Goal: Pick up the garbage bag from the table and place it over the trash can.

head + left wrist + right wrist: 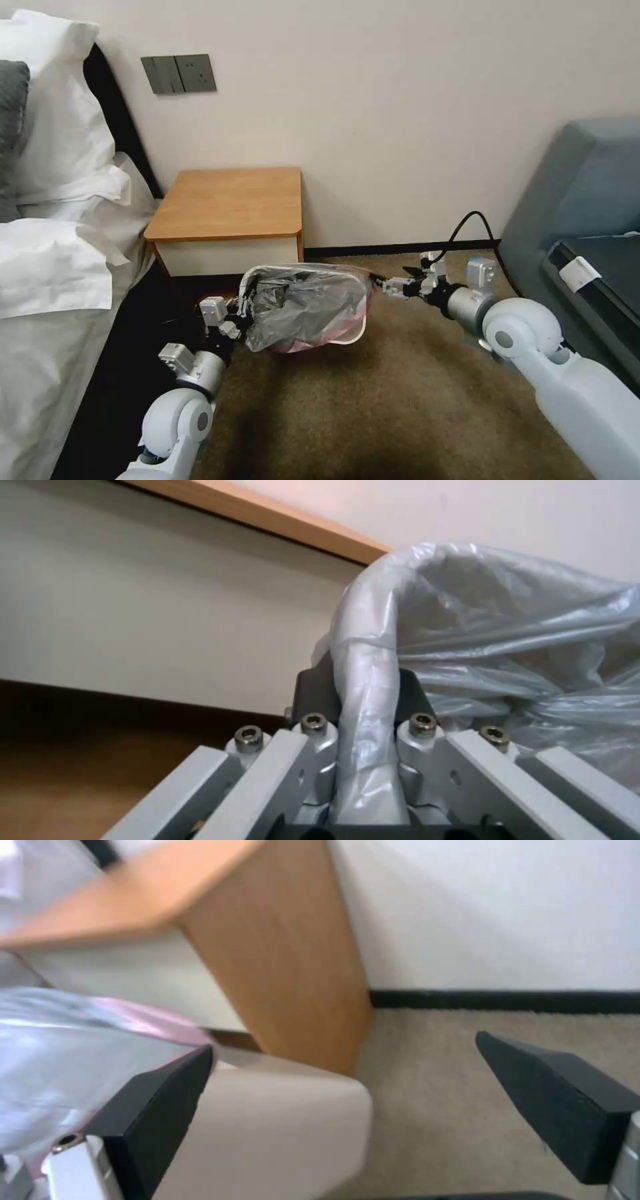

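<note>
Garbage bag (pixel 303 307) sits draped over my trash can (pixel 353 333) on the carpet, just in front of the desk (pixel 227 203). My left pincer (pixel 241 312) is clenched on the bag-covered rim. My right pincer (pixel 383 285) hangs spread wide beside the can's other side, grasping nothing.

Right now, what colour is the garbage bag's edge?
Pinkish, on the translucent grey garbage bag; clearest in the right wrist view.
</note>
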{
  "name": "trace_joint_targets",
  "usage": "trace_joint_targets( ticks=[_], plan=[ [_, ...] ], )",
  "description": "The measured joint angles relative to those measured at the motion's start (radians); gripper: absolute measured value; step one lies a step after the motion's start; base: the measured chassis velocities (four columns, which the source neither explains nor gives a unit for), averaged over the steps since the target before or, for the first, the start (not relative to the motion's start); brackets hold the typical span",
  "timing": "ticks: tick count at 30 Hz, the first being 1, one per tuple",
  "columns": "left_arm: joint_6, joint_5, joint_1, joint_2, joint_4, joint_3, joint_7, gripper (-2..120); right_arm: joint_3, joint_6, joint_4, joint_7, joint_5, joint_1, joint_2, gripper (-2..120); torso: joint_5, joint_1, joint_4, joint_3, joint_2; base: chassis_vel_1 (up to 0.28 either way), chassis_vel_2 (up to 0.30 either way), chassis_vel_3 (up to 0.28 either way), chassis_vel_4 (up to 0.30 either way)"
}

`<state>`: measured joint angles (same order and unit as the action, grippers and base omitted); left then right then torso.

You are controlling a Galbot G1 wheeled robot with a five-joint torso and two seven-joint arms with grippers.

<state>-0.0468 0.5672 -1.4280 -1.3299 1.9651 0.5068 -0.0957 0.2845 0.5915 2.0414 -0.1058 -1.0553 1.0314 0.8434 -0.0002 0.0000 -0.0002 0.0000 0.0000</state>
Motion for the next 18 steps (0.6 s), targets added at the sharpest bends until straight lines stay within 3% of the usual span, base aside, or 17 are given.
trace_joint_targets(
  ticks=[6, 10, 13, 14, 16, 17, 18],
  plan=[
    [-0.013, 0.015, -0.001, -0.007, 0.009, -0.007, 0.023, 6, 0.011, 0.004, 0.112, -0.057, -0.044, 0.044, -0.024, 100, 0.0002, 0.000, 0.0002, 0.000, 0.000, 0.000, 0.000, 0.000, 0.000],
    [-0.030, 0.017, 0.000, -0.008, 0.021, -0.015, 0.066, 6, 0.022, 0.001, 0.191, -0.158, -0.153, 0.056, -0.018, 100, 0.0001, 0.000, 0.0000, 0.000, 0.000, 0.000, 0.000, 0.000, 0.000],
    [-0.059, 0.022, 0.005, -0.002, 0.035, -0.024, 0.118, 6, 0.015, -0.006, 0.315, -0.364, -0.423, 0.051, 0.010, 100, -0.0001, 0.000, 0.0001, 0.000, 0.000, 0.000, 0.000, 0.000, 0.000],
    [-0.059, 0.022, 0.005, -0.002, 0.035, -0.024, 0.118, 6, 0.015, -0.006, 0.315, -0.364, -0.423, 0.051, 0.010, 100, -0.0001, 0.000, 0.0001, 0.000, 0.000, 0.000, 0.000, 0.000, 0.000],
    [-0.070, 0.024, 0.009, 0.000, 0.041, -0.030, 0.134, 6, -0.002, -0.035, 0.369, -0.532, -0.639, 0.029, 0.046, 100, 0.0000, 0.000, 0.0002, 0.000, 0.000, 0.000, 0.000, 0.000, 0.000],
    [-0.070, 0.024, 0.009, 0.000, 0.041, -0.030, 0.134, 6, -0.002, -0.035, 0.369, -0.532, -0.639, 0.029, 0.046, 100, 0.0000, 0.000, 0.0002, 0.000, 0.000, 0.000, 0.000, 0.000, 0.000],
    [-0.074, 0.024, 0.010, 0.000, 0.045, -0.035, 0.143, 6, -0.009, -0.070, 0.393, -0.644, -0.790, 0.018, 0.075, 100, 0.0002, 0.000, 0.0003, 0.000, 0.000, 0.000, 0.000, 0.000, 0.000]
  ],
)
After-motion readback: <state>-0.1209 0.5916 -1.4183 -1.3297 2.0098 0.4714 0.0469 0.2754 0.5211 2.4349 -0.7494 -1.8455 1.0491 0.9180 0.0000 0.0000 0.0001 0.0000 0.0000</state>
